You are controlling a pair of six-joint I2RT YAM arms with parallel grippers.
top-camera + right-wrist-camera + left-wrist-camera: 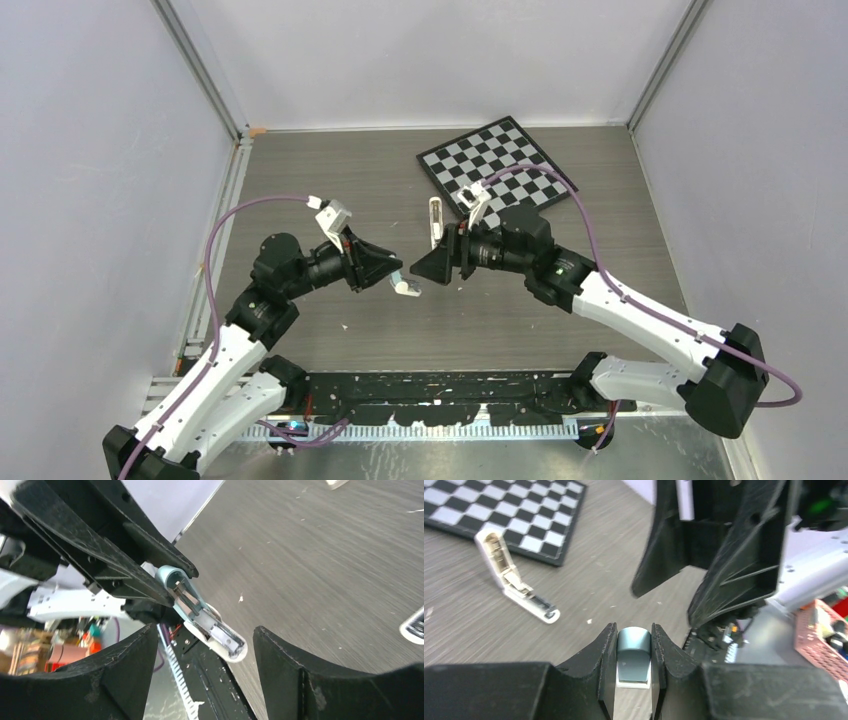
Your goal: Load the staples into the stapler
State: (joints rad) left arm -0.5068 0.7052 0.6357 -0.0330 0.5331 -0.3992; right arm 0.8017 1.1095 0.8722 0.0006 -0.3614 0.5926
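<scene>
My left gripper [395, 274] is shut on the stapler [407, 289], a small white one with a pale teal part, and holds it well above the table at mid-centre. In the left wrist view the stapler [634, 652] sits between the fingers [606, 650]. My right gripper [418, 270] is open and empty, facing the left one closely. In the right wrist view the stapler [192, 605] juts down from the left gripper [115, 565] between my open right fingers [280, 655], its metal channel showing. No staples are in view.
A second white stapler-like piece [436, 222], hinged open, lies on the table behind the grippers; it also shows in the left wrist view [514, 582]. A black-and-white checkerboard [495, 160] lies at the back right. Grey walls close in three sides.
</scene>
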